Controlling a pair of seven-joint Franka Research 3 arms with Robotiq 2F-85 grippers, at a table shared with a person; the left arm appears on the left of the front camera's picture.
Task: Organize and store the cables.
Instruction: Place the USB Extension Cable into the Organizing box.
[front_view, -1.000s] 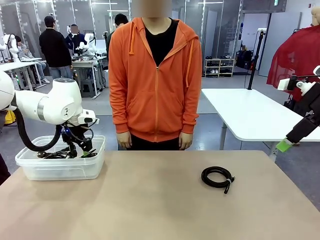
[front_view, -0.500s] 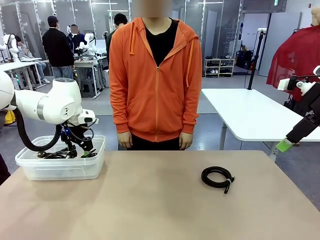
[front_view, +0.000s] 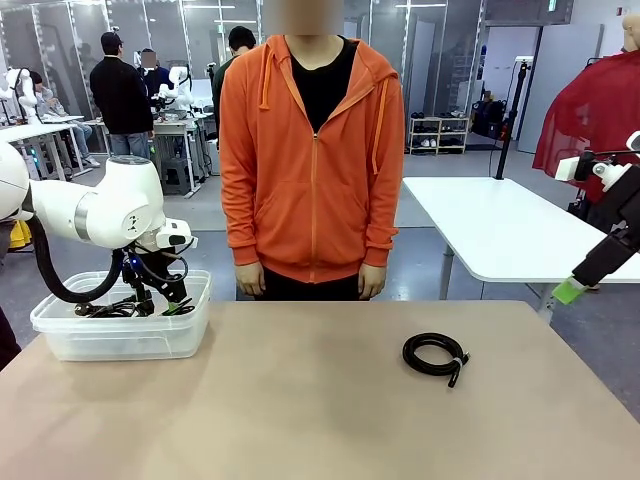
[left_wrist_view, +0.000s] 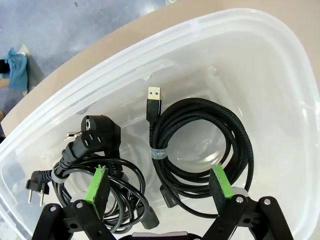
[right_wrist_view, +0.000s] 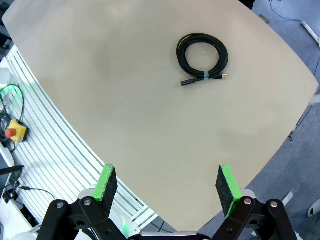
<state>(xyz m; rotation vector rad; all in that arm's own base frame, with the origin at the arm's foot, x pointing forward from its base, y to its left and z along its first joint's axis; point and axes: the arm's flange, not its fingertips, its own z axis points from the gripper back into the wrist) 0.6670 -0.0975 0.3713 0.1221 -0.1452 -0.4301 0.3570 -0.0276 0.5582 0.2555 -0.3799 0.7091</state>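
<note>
Two coiled black cables lie in a clear plastic bin (left_wrist_view: 280, 75): a braided USB cable (left_wrist_view: 200, 150) and a power cord (left_wrist_view: 95, 150) with a round plug. My left gripper (left_wrist_view: 159, 184) hangs open just above them, holding nothing; the front view shows my left gripper (front_view: 160, 298) inside the bin (front_view: 120, 335) at the table's far left. A third coiled cable (front_view: 435, 355) lies right of centre on the table, seen from above as a loose coil (right_wrist_view: 202, 57). My right gripper (right_wrist_view: 165, 185) is open and high over the table; its green pad (front_view: 567, 291) shows at the right edge.
A person in an orange hoodie (front_view: 310, 150) stands at the far side with arms hanging down, hands off the table. The tan tabletop (front_view: 300, 400) spreads between bin and loose coil. A white table (front_view: 500, 225) stands behind at right.
</note>
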